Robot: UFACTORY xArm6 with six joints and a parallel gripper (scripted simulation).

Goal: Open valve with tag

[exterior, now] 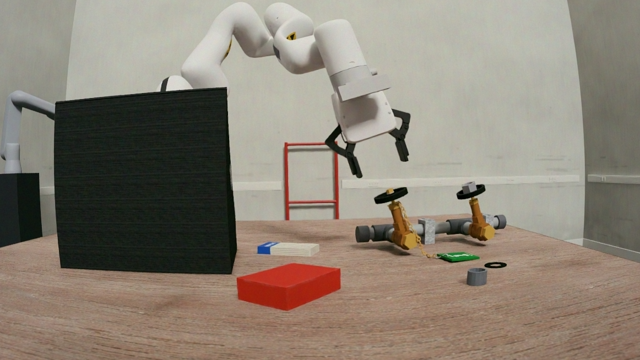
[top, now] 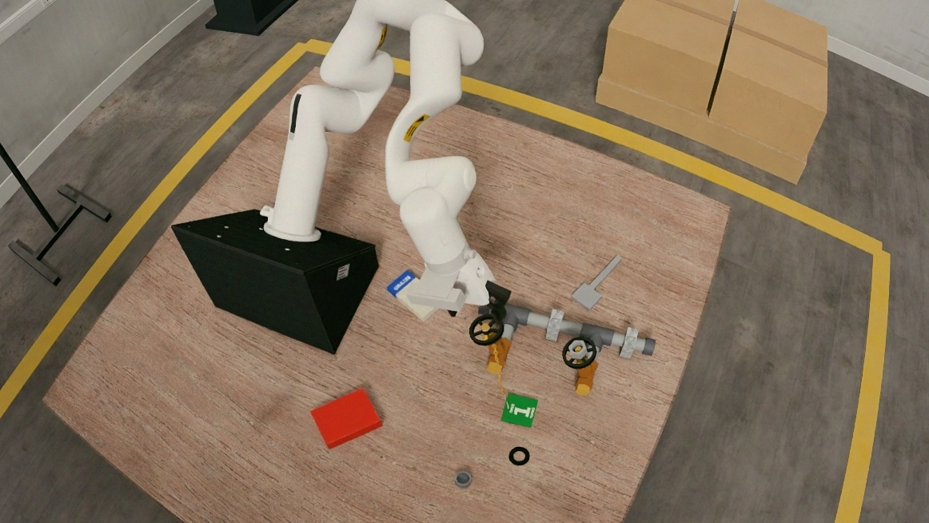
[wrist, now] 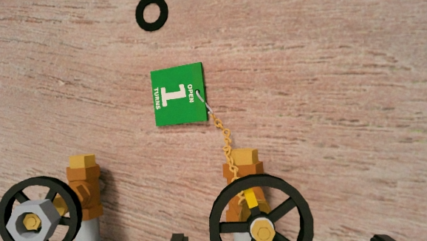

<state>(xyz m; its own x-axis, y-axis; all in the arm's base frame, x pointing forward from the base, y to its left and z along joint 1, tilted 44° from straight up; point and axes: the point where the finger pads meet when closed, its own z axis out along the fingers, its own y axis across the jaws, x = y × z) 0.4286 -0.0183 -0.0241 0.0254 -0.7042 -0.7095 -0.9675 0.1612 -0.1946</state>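
Note:
A grey pipe [top: 534,318] [exterior: 375,232] lies on the wooden table and carries two brass valves with black handwheels. A gold chain [wrist: 225,137] links the left valve's handwheel [top: 487,332] [exterior: 390,195] [wrist: 261,214] to a green tag [top: 519,409] [exterior: 457,256] [wrist: 179,94] reading "OPEN 1 TURNS". The other valve's handwheel [top: 573,359] [exterior: 471,192] [wrist: 35,214] has a grey nut on its hub. My gripper [exterior: 380,166] [top: 475,305] is open and empty. It hangs tilted a little above the tagged handwheel, slightly to its left in the exterior view. It touches nothing.
A red block [top: 345,417] [exterior: 288,284], a blue-and-white box [top: 400,284] [exterior: 288,249], a black washer [top: 516,450] [exterior: 495,263] [wrist: 151,14], a small grey cylinder [top: 462,478] [exterior: 476,276] and a flat grey tool [top: 595,285] lie on the table. The arm's black base box [top: 273,276] [exterior: 143,178] stands at the left.

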